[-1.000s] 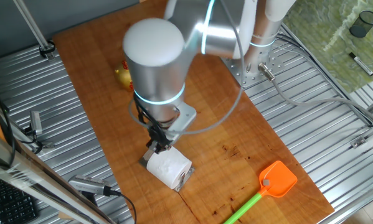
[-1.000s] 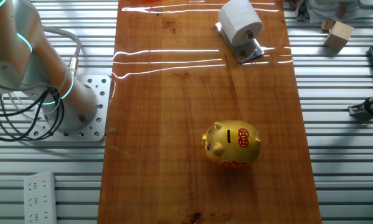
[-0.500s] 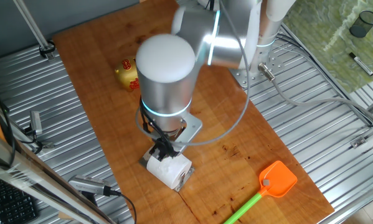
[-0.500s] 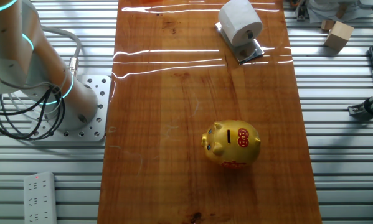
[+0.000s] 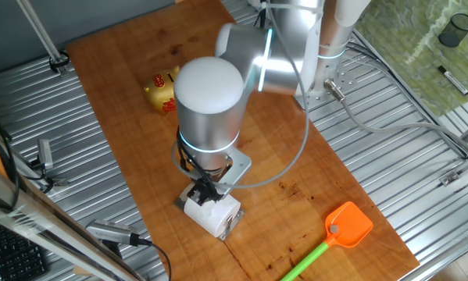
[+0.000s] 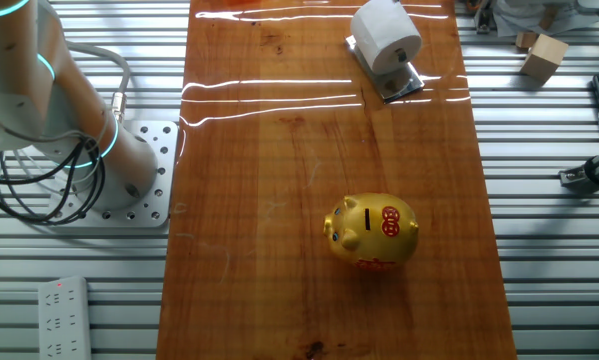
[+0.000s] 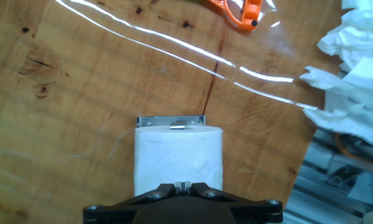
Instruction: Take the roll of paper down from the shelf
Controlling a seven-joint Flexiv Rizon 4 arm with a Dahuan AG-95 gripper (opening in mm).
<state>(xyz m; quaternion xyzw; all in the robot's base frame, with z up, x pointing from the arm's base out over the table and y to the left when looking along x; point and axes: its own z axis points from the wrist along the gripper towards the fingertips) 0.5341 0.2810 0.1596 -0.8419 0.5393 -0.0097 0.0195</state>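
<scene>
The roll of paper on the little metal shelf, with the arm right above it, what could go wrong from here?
1. The roll of paper is soft, so a hard squeeze by the tool may crush it.
2. The shelf is small and looks light; it could lift or slide along with the roll.
3. The roll lies on its side near the wooden board's edge, so if dropped it might roll off.

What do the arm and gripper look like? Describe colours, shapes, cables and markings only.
The arm is thick, rounded silver-grey tubing with smooth domed joint caps and glowing cyan rings at the joints. Black and grey cables loop beside it. The gripper is small and black, with a flat angular body and visible screws.
</scene>
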